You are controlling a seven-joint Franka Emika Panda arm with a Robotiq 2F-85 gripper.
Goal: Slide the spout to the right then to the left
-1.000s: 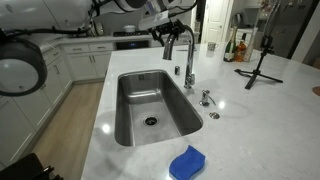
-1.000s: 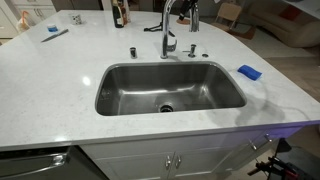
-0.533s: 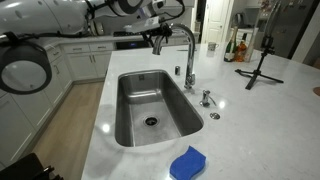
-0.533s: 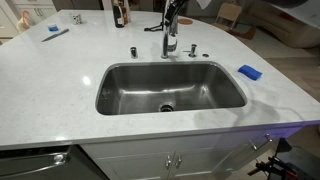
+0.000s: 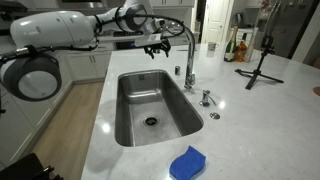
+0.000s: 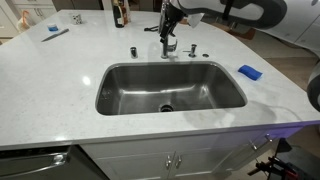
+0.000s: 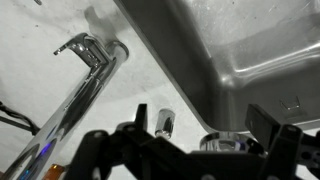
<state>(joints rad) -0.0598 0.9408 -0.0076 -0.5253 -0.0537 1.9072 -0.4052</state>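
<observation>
Claw spread wide, gripping nothing — hangs just beside arched spout tip, above sink

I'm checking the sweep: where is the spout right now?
In both exterior views the spout stands at the rim of the sink, beside small chrome fittings, and arches toward the end effector.

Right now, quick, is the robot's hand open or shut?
Gripper: open, jaws spread wide beside the tall shiny chrome gooseneck spout, clamping nothing.
</observation>
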